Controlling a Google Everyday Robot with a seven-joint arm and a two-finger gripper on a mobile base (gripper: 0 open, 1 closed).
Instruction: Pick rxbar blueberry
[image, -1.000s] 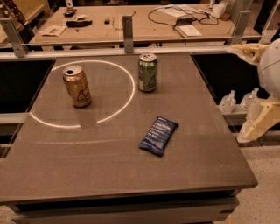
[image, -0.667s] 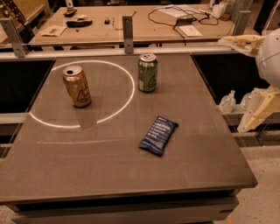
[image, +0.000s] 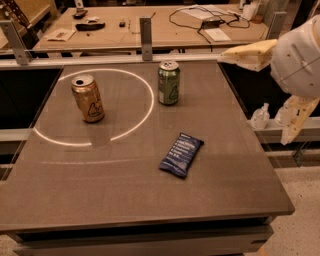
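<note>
The rxbar blueberry (image: 181, 154), a flat dark navy-blue bar with pale text lines, lies on the dark table (image: 125, 195), right of centre and towards the front. My gripper (image: 253, 99) is at the right edge of the view, above and beyond the table's right side, well apart from the bar. Its two cream fingers are spread wide: one finger (image: 247, 53) reaches left over the table's far right corner, and the other (image: 296, 120) hangs down off the table's side. It holds nothing.
A gold can (image: 88, 98) stands at the left, inside a white ring of light, and a green can (image: 169, 82) at the back centre, just outside it. Metal rails and posts (image: 145, 31) border the far edge. A cluttered wooden bench (image: 150, 25) lies behind.
My gripper has moved left and inward, so its upper finger now reaches over the table's far right corner. The bar and both cans have not moved.
</note>
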